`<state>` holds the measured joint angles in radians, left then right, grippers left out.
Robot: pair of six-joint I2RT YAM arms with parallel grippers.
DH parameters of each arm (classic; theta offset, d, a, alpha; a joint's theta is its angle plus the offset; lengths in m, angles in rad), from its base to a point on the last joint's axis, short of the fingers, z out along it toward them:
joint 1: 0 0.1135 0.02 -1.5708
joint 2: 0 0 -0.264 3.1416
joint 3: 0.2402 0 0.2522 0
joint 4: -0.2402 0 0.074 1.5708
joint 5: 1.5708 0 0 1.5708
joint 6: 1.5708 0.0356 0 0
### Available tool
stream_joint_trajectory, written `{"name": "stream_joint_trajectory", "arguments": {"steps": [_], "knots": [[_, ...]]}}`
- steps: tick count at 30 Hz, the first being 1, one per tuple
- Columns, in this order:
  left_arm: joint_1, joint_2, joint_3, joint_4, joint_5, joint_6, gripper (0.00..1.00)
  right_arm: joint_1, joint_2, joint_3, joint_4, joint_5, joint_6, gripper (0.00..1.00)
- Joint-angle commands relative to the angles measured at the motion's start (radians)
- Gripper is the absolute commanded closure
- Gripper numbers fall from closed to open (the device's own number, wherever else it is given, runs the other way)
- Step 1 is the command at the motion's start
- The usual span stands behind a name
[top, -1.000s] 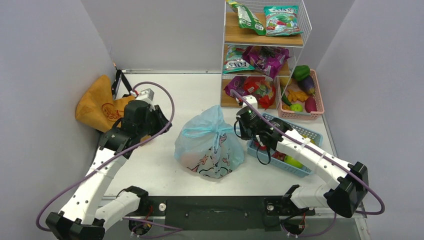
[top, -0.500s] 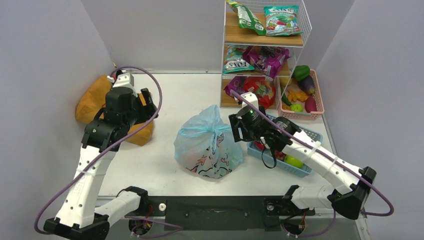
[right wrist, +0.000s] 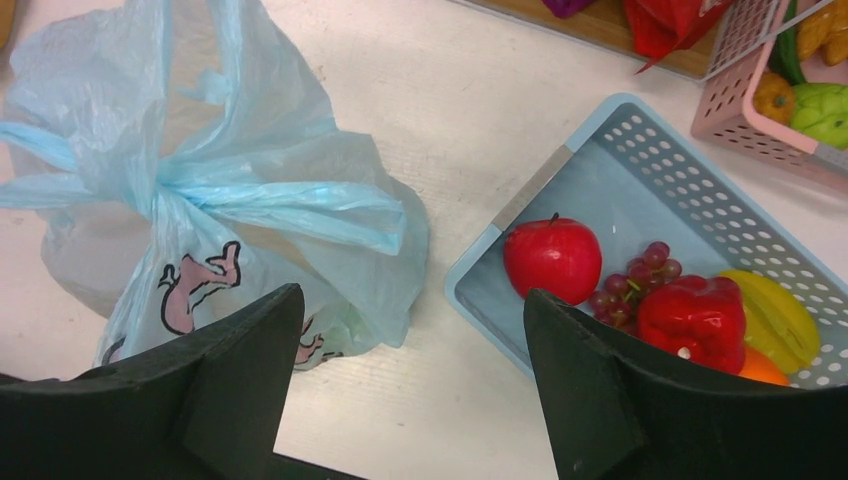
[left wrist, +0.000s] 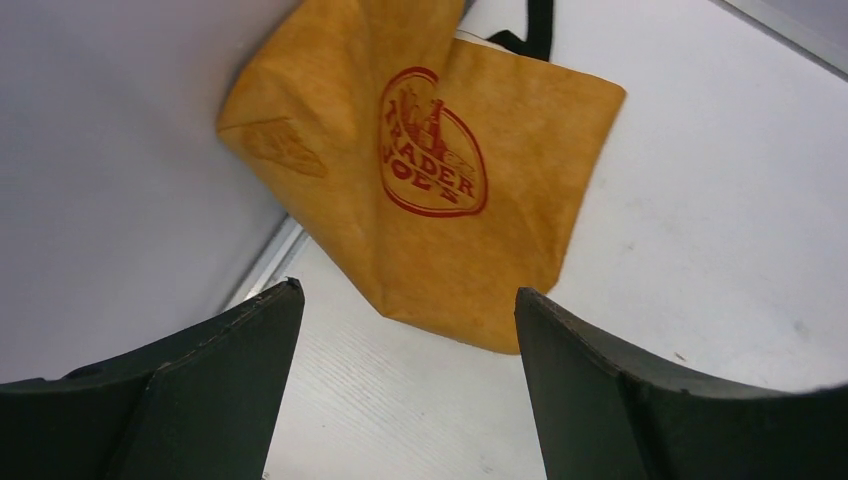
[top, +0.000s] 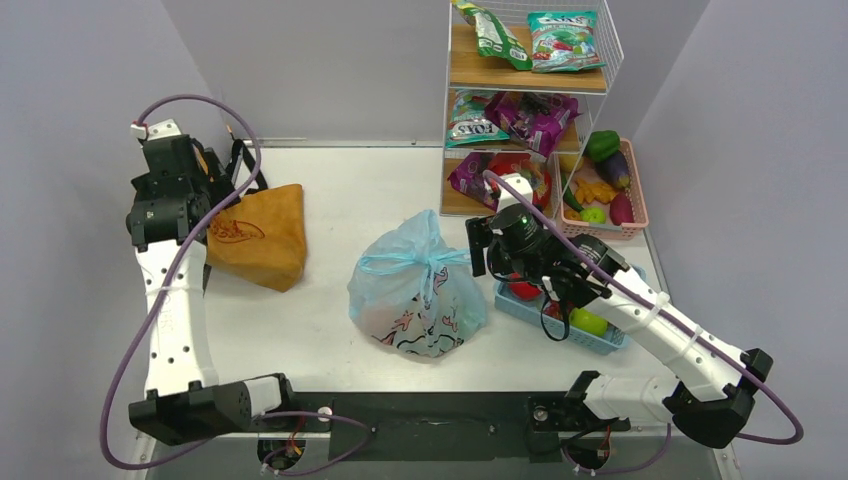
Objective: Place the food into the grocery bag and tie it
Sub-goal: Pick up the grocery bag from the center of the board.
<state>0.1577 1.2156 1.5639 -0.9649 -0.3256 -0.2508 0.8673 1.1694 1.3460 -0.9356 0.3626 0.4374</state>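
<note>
on the white counter point(top: 330, 190), the thin, light blue plastic grocery bag point(top: 415, 290) sits mid-counter, bulging, its knotted neck pointing up and its tied handles stretched left to right. the left jaws stand wide open and empty above the tan-orange fabric tote point(left wrist: 440, 200). the right jaws, equally wide and empty, hang between the bag and the light blue perforated plastic basket point(right wrist: 620, 170).

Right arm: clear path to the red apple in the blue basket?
Likely yes. The right gripper is open above the table between grocery bag and blue basket. The red apple lies uncovered in the basket's corner, nothing above it; dark grapes crowd one side.
</note>
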Motion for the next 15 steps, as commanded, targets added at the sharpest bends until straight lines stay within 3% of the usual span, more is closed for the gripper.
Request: {"name": "stream_joint_trajectory", "arguments": {"steps": [1,6,10,15], "knots": [[0.063,0.076,0.091,0.069,-0.082,0.081,0.24,0.024,-0.014,-0.018,0.03,-0.048,0.025,0.23],[0.138,0.135,0.105,0.135,-0.132,0.087,0.17,0.042,-0.011,-0.016,0.025,-0.089,0.017,0.21],[0.229,0.18,0.081,0.139,-0.117,0.066,0.17,0.045,-0.017,-0.046,0.029,-0.1,0.004,0.19],[0.264,0.195,-0.007,0.195,-0.105,0.045,0.17,0.045,-0.003,-0.058,0.037,-0.119,0.0,0.18]]}}
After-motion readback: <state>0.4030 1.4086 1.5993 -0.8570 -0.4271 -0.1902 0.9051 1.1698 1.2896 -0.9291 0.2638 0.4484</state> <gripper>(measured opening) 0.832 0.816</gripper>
